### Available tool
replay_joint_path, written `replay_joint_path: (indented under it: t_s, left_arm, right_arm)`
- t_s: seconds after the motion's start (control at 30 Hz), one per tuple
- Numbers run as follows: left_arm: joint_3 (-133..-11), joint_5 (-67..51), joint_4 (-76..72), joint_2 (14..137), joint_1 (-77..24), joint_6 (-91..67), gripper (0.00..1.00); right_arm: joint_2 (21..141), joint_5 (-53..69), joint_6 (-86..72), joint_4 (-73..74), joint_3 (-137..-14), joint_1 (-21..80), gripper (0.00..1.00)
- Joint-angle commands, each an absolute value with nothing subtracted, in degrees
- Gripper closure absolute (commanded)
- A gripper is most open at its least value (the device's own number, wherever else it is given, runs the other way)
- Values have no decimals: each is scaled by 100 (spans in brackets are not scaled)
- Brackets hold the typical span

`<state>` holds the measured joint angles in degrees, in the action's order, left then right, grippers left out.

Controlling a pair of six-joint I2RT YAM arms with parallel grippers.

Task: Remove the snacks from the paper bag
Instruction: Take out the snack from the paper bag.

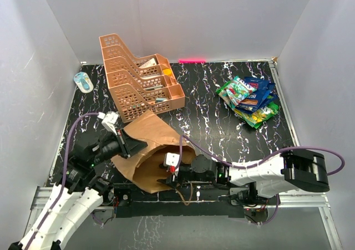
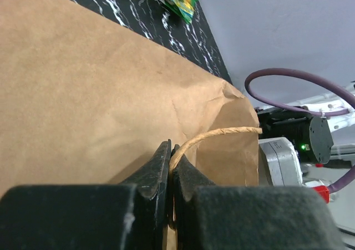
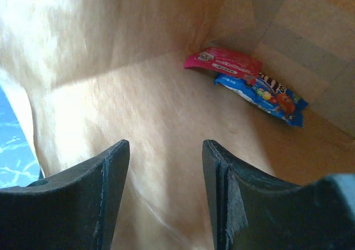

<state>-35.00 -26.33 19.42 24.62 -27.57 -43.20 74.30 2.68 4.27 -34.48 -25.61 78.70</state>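
Claw [image 2: 171, 151] (left) pinching handle [image 2: 222, 134], right claw [image 3: 165, 150] spread

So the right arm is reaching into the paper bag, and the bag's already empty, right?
Not empty. The right gripper is inside the paper bag, but the right wrist view shows a pink packet and a blue packet lying at its far end.

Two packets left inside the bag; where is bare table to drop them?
Bare table lies between the paper bag and the snack pile, and farther back between the orange rack and that pile. Crowded: near left, with the left pincer on the bag's handle and the right pincer inside.
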Motion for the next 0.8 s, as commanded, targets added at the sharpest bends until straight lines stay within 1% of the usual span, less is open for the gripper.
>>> replay_joint_path:
  t_s: [0.0, 0.17, 0.3, 0.37, 0.43, 0.53, 0.63, 0.77]
  left_arm:
    - [-3991, -1900, 3175, 1991, -2767, -3706, 100]
    - [-3724, -1687, 3212, 1555, -2767, -4006, 100]
    - [-3332, -1738, 2611, 1477, -2762, -4373, 100]
    - [-3211, -1894, 2209, 1683, -2768, -4495, 100]
    - [-3191, -2133, 1871, 1996, -2768, -4553, 100]
    - [-3346, -2387, 1745, 2401, -2768, -4411, 100]
    - [-3557, -2412, 1884, 2468, -2769, -4152, 100]
    - [-3676, -2380, 2091, 2209, -2769, -3924, 100]
  right_arm:
    - [7356, 270, 1059, -3812, -2725, 7915, 41]
    - [7171, 273, 1607, -3730, -2848, 8054, 35]
    - [7043, 143, 2186, -3636, -2843, 8061, 32]
    - [7022, 304, 2828, -3473, -2791, 8052, 34]
    - [6862, 653, 3809, -3546, -2565, 8066, 35]
    - [6808, 885, 4730, -3803, -2405, 8058, 36]
    - [7087, 1282, 5223, -3366, -2804, 8066, 38]
    - [7550, 1557, 5781, -3703, -2976, 8063, 37]
